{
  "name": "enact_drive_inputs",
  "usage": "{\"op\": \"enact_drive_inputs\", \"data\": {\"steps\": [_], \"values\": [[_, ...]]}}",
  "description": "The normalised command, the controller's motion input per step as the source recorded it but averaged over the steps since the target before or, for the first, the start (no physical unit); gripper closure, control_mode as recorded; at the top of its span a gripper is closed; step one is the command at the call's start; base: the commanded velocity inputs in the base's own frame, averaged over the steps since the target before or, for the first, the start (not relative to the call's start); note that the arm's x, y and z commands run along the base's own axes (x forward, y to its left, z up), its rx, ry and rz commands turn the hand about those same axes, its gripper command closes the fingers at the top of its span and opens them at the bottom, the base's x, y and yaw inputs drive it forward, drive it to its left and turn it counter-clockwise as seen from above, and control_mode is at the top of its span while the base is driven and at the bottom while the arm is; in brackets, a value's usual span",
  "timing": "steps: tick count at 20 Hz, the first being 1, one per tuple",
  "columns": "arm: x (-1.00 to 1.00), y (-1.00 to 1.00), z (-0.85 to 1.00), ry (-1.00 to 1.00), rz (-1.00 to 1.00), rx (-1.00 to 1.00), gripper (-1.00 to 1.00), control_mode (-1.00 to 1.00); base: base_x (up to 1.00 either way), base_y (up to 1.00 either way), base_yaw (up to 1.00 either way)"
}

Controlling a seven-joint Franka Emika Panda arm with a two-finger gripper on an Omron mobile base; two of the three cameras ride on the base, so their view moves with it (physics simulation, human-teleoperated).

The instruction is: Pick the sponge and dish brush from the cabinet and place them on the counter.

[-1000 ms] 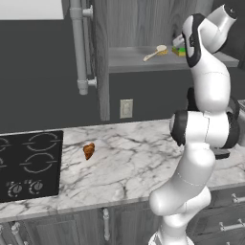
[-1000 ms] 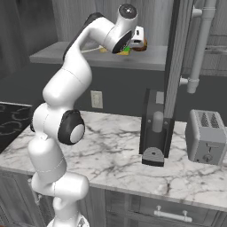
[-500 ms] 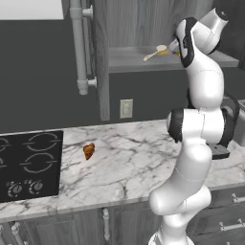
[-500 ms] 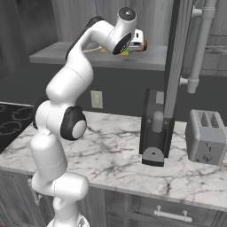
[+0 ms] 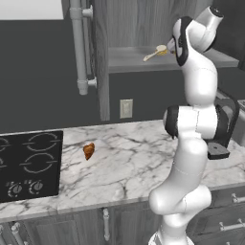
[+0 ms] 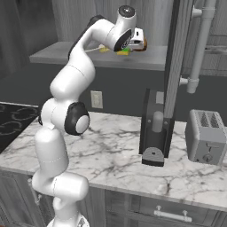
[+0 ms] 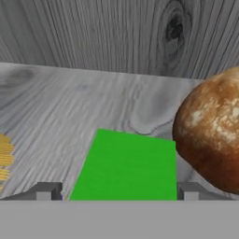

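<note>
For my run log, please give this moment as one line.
stage: reaching for flat green sponge | gripper: open, one fingertip each side of sponge | place: grey wood-grain cabinet shelf | beside: brown rounded lump

Wall (image 5: pixel 43 72): flat dark grey, unlit look — a pale socket plate (image 5: pixel 126 108) set low on it, above the worktop.
Upper corner: a white panel (image 5: pixel 31 8) at the top left of the left base view.
Pipe (image 5: pixel 78 45): pale grey, vertical, fixed by brackets beside the wood-grain door edge.
Cooktop (image 5: pixel 29 164): black, four ring marks, two knobs at its front edge.
Toaster (image 6: pixel 207 137): grey, two slots, standing at the far right of the marble.
Dark appliance (image 6: pixel 154 133): upright, black — rounded foot, near the toaster.
Lower fronts (image 6: pixel 168 212): grey wood grain, silver bar pulls.
Light: even, soft, no hard shadows.
</note>
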Motion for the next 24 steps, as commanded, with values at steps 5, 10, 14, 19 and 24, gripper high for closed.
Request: {"op": "enact_drive_inputs", "data": {"steps": [5, 10, 14, 19, 24], "values": [[0.01, 0.0, -0.12, 0.02, 0.0, -0.01, 1.0, -1.0, 0.0, 0.0, 0.0], [-0.14, 0.0, 0.01, -0.03, 0.0, 0.0, 1.0, -1.0, 0.0, 0.0, 0.0], [-0.77, 0.11, 0.01, -0.13, 0.02, -0.01, 1.0, -1.0, 0.0, 0.0, 0.0], [-0.98, 0.31, -0.08, -0.12, 0.03, -0.04, 1.0, -1.0, 0.0, 0.0, 0.0], [-1.0, 0.44, -0.48, -0.04, 0.05, -0.1, 1.0, -1.0, 0.0, 0.0, 0.0]]}}
